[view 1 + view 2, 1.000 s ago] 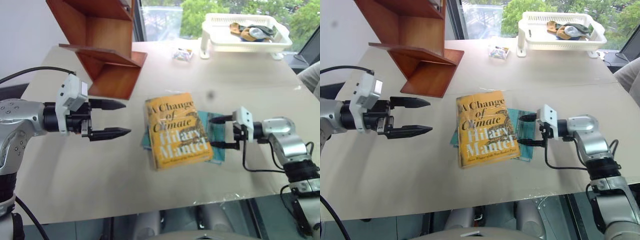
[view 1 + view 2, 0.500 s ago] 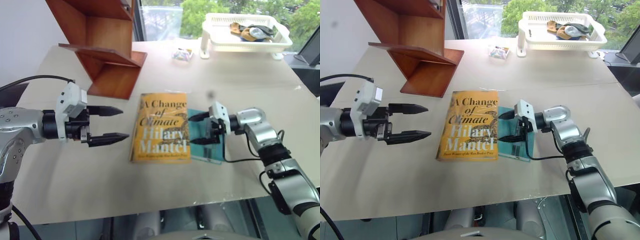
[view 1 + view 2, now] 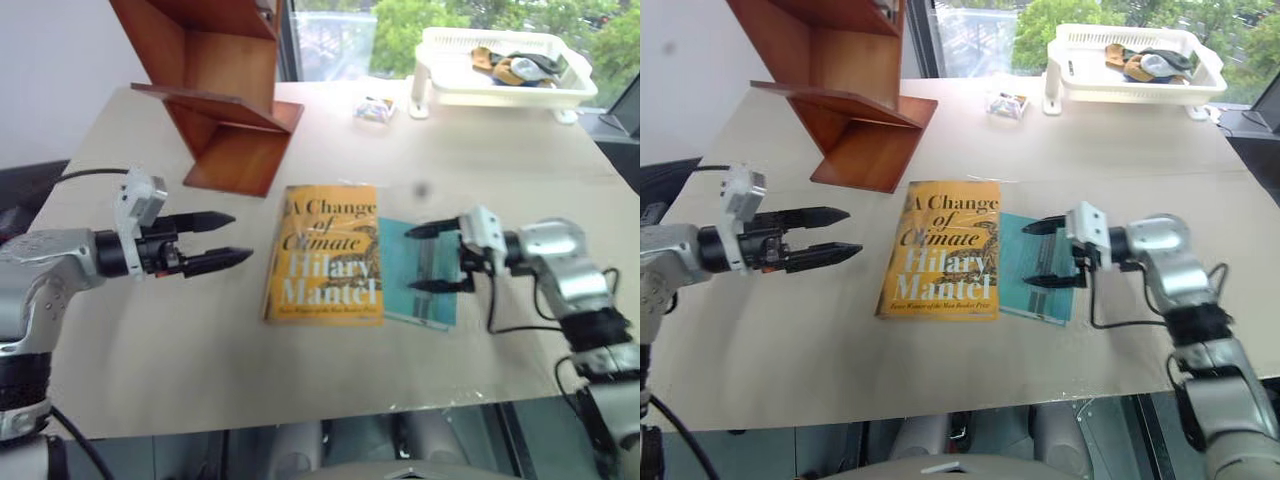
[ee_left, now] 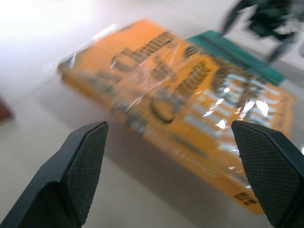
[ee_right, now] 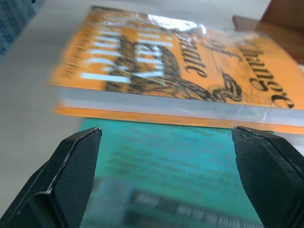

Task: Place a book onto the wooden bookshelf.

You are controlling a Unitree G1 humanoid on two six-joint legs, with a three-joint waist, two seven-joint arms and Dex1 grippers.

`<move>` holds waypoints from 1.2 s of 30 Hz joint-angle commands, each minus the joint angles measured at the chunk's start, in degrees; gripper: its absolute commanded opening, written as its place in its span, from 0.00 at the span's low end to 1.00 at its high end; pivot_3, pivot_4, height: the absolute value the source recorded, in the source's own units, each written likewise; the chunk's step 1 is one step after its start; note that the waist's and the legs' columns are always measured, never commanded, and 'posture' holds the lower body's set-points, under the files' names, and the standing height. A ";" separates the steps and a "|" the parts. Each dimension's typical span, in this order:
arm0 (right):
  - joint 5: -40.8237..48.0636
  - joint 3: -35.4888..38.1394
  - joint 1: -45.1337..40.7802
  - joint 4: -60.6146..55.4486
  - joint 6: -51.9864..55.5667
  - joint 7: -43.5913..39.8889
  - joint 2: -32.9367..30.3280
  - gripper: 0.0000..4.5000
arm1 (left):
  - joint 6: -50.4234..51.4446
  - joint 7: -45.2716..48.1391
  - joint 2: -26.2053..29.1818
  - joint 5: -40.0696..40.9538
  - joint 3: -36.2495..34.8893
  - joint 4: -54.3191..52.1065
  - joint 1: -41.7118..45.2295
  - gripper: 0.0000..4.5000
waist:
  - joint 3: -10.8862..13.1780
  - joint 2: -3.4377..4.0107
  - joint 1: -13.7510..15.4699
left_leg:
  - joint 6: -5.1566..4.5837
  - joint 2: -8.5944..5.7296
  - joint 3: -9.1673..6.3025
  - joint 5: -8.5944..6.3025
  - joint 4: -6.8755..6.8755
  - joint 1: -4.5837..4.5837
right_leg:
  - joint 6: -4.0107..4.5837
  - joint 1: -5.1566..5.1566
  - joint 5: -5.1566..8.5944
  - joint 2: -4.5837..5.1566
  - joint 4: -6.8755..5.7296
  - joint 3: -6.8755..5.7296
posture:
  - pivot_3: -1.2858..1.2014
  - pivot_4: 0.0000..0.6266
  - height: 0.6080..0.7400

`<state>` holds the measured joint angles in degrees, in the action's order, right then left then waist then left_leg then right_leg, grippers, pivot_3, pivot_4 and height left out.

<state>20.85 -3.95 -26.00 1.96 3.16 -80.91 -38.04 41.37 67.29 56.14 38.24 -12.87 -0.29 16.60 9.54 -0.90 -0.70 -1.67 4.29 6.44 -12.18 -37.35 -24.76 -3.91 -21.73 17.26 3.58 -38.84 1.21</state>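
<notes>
Both grippers stand with their black fingers spread apart and hold nothing: the left gripper (image 3: 222,239) hovers over the beige tabletop (image 3: 420,140) just left of the book, pointing toward it, and the right gripper (image 3: 428,258) hovers above the thin teal book, pointing left toward the yellow cover. Between them the yellow-orange glossy paperback with the black lettering "A Change of Climate" and the white lettering "Hilary Mantel" (image 3: 327,254) lies flat, face up, near the middle of the table, untouched by either gripper. Its right edge rests on the thin teal book (image 3: 423,286), which sticks out from beneath it on that side. In the right wrist view the paperback's white page block and lower cover sit directly on the teal cover. Beyond the paperback, toward the far left of the table, stands the reddish-brown wooden bookshelf of flat slanted boards (image 3: 225,100), its lowest board close to the book's top left corner but apart from it. Farther back, a small clear packet (image 3: 373,109) lies on the table. At the far right a white plastic basket tray (image 3: 502,85) stands with some dark and tan items inside, near the window.
</notes>
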 commanded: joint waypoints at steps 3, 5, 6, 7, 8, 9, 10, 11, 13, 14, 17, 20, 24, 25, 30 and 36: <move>10.08 9.39 9.44 -19.00 6.84 3.58 -5.30 1.00 | 8.22 0.02 -3.98 3.30 1.94 4.71 3.35 0.99 | -0.02 -0.04 0.08 | -0.05 0.00 -0.04 -0.03 -0.01 0.00 | 0.00 0.01 0.00 -0.01 -0.02 -0.01 | 0.52 0.24 1.00; 14.67 13.48 14.78 -25.00 10.51 5.35 -7.20 1.00 | 10.50 0.63 -5.00 3.13 3.82 6.31 3.55 0.99 | -0.05 -0.11 0.13 | -0.09 0.00 -0.09 -0.05 -0.01 0.00 | 0.00 0.03 0.00 -0.02 -0.01 -0.04 | 0.52 0.24 1.00; 18.19 15.82 16.97 -27.79 13.41 6.99 -7.94 1.00 | 11.43 0.94 -5.46 3.13 4.57 6.91 3.66 0.99 | -0.05 -0.12 0.15 | -0.09 -0.01 -0.09 -0.05 0.00 -0.01 | 0.00 0.03 0.00 -0.01 0.00 -0.05 | 0.52 0.24 1.00; 22.81 18.76 18.79 -30.46 16.90 9.36 -8.67 1.00 | 12.86 1.23 -6.17 3.81 4.88 7.73 4.01 0.99 | -0.05 -0.12 0.10 | -0.09 -0.02 -0.09 -0.05 0.00 0.00 | 0.00 0.05 0.00 0.00 0.00 -0.04 | 0.52 0.24 1.00; 26.78 21.40 20.16 -32.51 19.87 11.54 -9.34 1.00 | 14.19 1.32 -6.87 4.47 4.94 8.73 4.52 0.99 | -0.05 -0.11 0.13 | -0.10 -0.02 -0.10 -0.06 -0.01 -0.01 | -0.01 0.04 0.00 0.00 0.01 -0.03 | 0.52 0.24 1.00; 30.75 24.44 21.65 -34.15 22.49 13.25 -10.39 1.00 | 15.17 1.27 -7.69 4.46 5.24 10.09 5.16 0.99 | -0.05 -0.16 0.04 | -0.12 -0.04 -0.20 -0.07 -0.01 0.00 | -0.01 0.05 0.00 0.04 -0.03 0.00 | 0.52 0.24 1.00; 33.78 27.01 22.87 -35.37 24.37 14.43 -11.26 1.00 | 15.71 1.50 -8.24 4.32 5.58 11.23 5.59 0.99 | -0.05 -0.17 0.04 | -0.14 -0.03 -0.28 -0.08 -0.02 0.02 | -0.01 0.05 0.00 0.03 -0.03 0.00 | 0.52 0.24 1.00; 36.98 29.89 24.19 -36.13 26.16 15.64 -12.03 1.00 | 16.95 1.77 -8.94 4.85 5.55 12.37 6.10 0.99 | -0.06 -0.19 0.11 | -0.22 -0.04 -0.37 -0.12 -0.03 0.00 | -0.01 0.06 -0.01 0.03 -0.04 -0.02 | 0.52 0.24 1.00; 41.92 34.66 26.63 -36.94 29.16 17.26 -13.49 1.00 | 18.78 1.93 -10.01 5.63 5.47 14.08 7.05 0.99 | -0.14 -0.34 0.06 | -0.26 -0.04 -0.46 -0.15 -0.04 0.03 | -0.01 0.09 -0.01 0.02 -0.04 -0.06 | 0.52 0.24 1.00; 43.43 37.58 28.30 -36.96 30.59 17.57 -14.37 1.00 | 19.96 2.25 -10.88 6.33 5.29 15.40 7.92 0.99 | -0.15 -0.38 0.07 | -0.26 -0.03 -0.51 -0.15 -0.04 0.02 | 0.00 0.11 -0.01 0.02 -0.04 -0.09 | 0.52 0.24 1.00; 45.84 43.74 32.05 -36.70 32.96 17.67 -15.86 1.00 | 22.42 3.30 -12.39 7.60 4.62 18.94 10.04 0.99 | -0.15 -0.42 0.28 | -0.27 -0.06 -0.55 -0.15 -0.05 -0.01 | 0.00 0.12 -0.01 0.04 -0.02 -0.11 | 0.52 0.24 1.00; 47.16 50.69 35.27 -34.43 35.09 16.04 -17.54 1.00 | 23.58 5.15 -12.47 7.54 4.85 22.25 11.39 0.99 | -0.15 -0.45 0.46 | -0.28 -0.09 -0.57 -0.16 -0.07 -0.05 | -0.01 0.12 -0.01 0.04 -0.01 -0.12 | 0.52 0.24 1.00; 48.59 58.39 39.56 -31.47 38.73 11.79 -19.57 1.00 | 25.98 6.75 -13.03 8.51 3.45 27.86 14.10 0.99 | -0.15 -0.47 0.33 | -0.28 -0.08 -0.60 -0.16 -0.07 -0.03 | -0.01 0.13 -0.01 0.03 -0.01 -0.13 | 0.52 0.24 1.00; 49.05 59.30 40.36 -31.39 39.39 11.09 -19.70 1.00 | 26.18 7.10 -13.24 8.33 3.58 29.00 14.74 0.99 | -0.16 -0.48 0.29 | -0.28 -0.08 -0.61 -0.16 -0.07 -0.03 | 0.00 0.13 0.00 0.03 -0.01 -0.14 | 0.52 0.24 1.00; 49.46 60.08 42.24 -32.60 40.26 9.98 -19.04 1.00 | 27.24 8.30 -14.77 7.12 4.53 32.86 17.34 0.99 | -0.16 -0.50 0.22 | -0.28 -0.09 -0.65 -0.16 -0.08 -0.04 | -0.01 0.14 -0.01 0.04 0.00 -0.15 | 0.52 0.24 1.00; 48.63 59.09 42.21 -32.93 39.16 10.50 -17.72 1.00 | 27.05 10.72 -15.62 5.03 7.37 34.78 17.99 0.99 | -0.16 -0.51 0.15 | -0.28 -0.09 -0.67 -0.16 -0.07 -0.06 | -0.01 0.13 0.00 0.03 0.02 -0.16 | 0.52 0.24 1.00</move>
<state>68.72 54.02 16.66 -30.46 43.30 -70.59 -55.90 68.51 76.88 40.44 43.68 -5.59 33.99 33.65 9.38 -1.41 -0.54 -1.95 4.20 5.77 -12.34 -37.41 -24.83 -3.92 -21.59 17.25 3.61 -38.83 1.05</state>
